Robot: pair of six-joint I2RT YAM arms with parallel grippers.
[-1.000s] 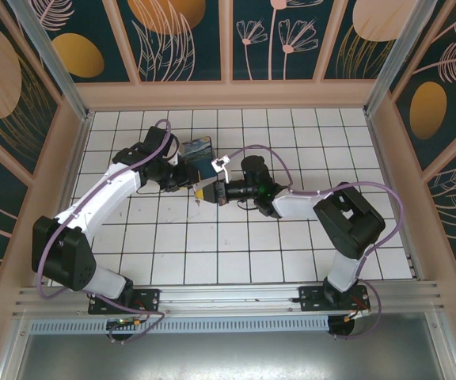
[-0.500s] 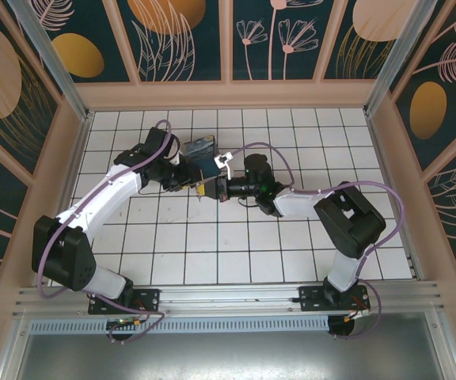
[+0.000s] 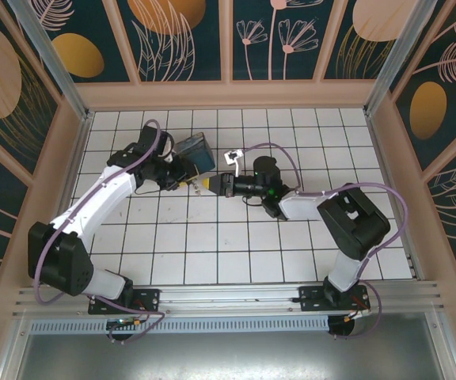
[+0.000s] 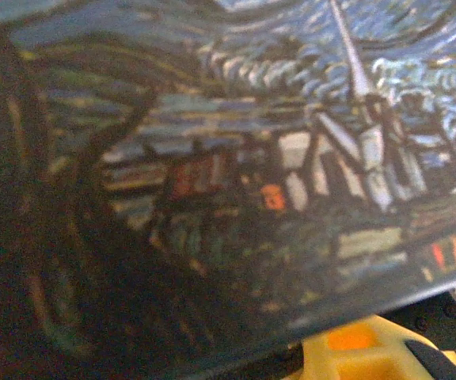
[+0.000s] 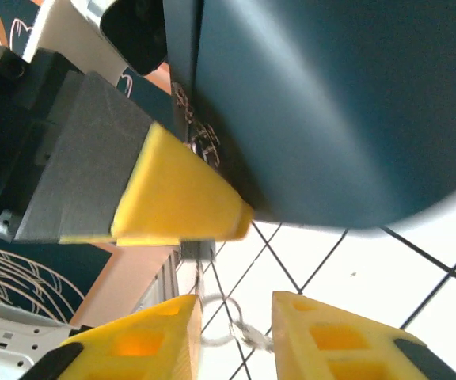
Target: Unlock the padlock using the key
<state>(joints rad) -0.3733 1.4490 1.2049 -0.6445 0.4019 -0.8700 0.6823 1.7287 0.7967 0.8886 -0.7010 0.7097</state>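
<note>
Clamping padlock: left gripper (image 3: 185, 172)

Blurred starry-night box (image 4: 291, 182), close up

The padlock (image 5: 203, 141) (tiny, pretty blurry) is a grey bit, tucked between the left gripper's yellow fingertips. A thin silvery ring (image 5: 229, 323) hangs lower down; can't tell if it's the key's.

Two end effectors, left end effector (image 3: 184, 183), right end effector (image 3: 207, 184), and one painted box (image 3: 196, 150).
</note>
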